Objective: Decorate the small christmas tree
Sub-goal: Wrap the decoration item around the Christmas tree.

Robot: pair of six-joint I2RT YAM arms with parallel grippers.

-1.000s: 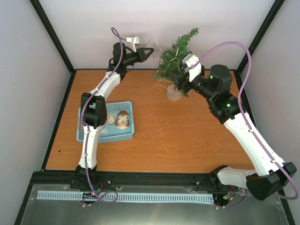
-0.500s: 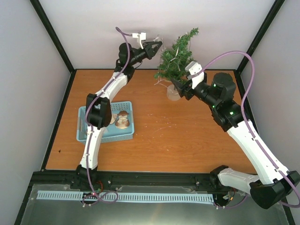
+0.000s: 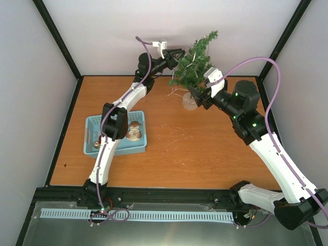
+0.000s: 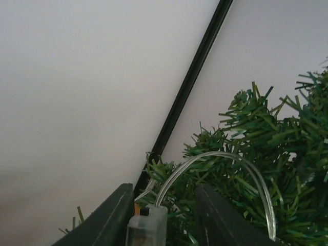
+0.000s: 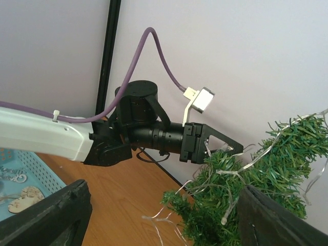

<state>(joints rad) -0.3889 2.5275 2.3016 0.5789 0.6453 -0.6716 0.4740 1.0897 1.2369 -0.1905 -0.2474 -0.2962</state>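
Light string [image 4: 215, 159] lay draped on the small christmas tree [image 3: 195, 64] at the worktop's [image 3: 205, 154] far edge; my left hand [image 3: 180, 52] was half-open around it, my right hand [image 3: 197, 96] open and empty, ornaments [image 3: 134, 132] in the basket [image 3: 115, 151] not yet hung.

Parted gripper [image 4: 163, 197], clear light-string plug [image 4: 146, 226] between its jaws, wire [image 4: 220, 154] looping over small christmas tree [image 4: 259, 171]

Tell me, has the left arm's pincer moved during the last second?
Yes. The left pincer has travelled rightward toward the small christmas tree, which has stayed put. Its tips now reach the upper branches.
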